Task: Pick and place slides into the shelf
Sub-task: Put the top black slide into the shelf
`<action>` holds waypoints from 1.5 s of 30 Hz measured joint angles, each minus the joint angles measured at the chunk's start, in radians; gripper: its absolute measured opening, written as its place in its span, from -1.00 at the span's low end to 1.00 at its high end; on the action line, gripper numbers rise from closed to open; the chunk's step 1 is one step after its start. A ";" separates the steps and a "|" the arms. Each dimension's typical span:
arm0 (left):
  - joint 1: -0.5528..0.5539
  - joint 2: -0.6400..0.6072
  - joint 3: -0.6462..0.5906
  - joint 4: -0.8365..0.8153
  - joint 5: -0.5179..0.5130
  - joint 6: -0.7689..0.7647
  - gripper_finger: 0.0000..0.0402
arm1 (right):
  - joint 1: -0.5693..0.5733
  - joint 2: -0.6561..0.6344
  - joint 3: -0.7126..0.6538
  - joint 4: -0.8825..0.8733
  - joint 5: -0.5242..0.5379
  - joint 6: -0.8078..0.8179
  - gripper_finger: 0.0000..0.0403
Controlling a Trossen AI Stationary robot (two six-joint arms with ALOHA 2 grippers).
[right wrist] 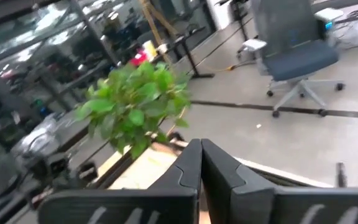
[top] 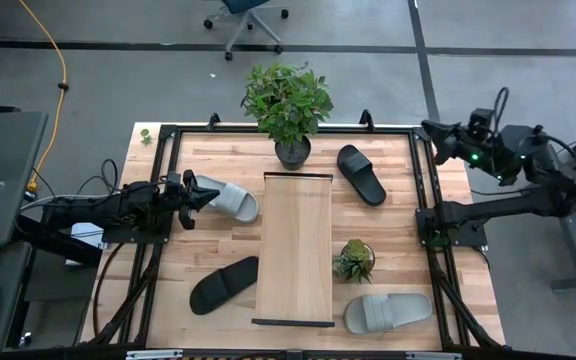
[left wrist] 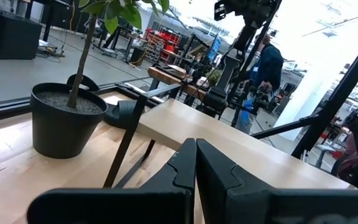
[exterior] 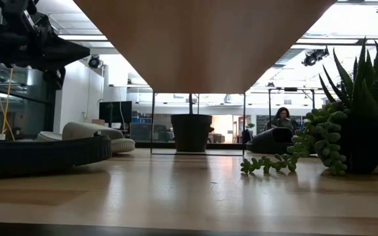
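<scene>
High view: shelf (top: 295,240) bare, 4 slides on table, none placed yet. Left gripper (top: 204,196) clenched empty, above grey slide (top: 230,200); right gripper (top: 434,131) clenched empty, above table corner.

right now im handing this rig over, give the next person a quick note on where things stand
Left gripper: jaws shut, empty, over the grey slide left of the shelf.
Right gripper: jaws shut, empty, moving in the air at the table's back right corner.
Other slides, all on the tabletop: black one right of the shelf, black one front left, grey one front right.
Done: nothing; the shelf is bare.
Left: all four slides.
</scene>
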 joint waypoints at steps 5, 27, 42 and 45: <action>0.000 0.000 0.000 0.000 0.021 0.000 -1.00 | -0.028 0.045 0.010 0.086 -0.109 -0.072 -1.00; 0.000 0.000 0.000 -0.013 0.049 -0.001 -1.00 | -0.328 0.430 0.653 -0.534 -0.325 -0.139 -1.00; 0.000 0.000 0.000 -0.023 0.109 0.000 -1.00 | -0.656 0.581 0.517 -0.663 -0.602 -0.337 -1.00; 0.000 0.000 0.000 -0.023 0.109 -0.001 -1.00 | -0.691 0.582 0.429 -0.648 -0.679 -0.351 -1.00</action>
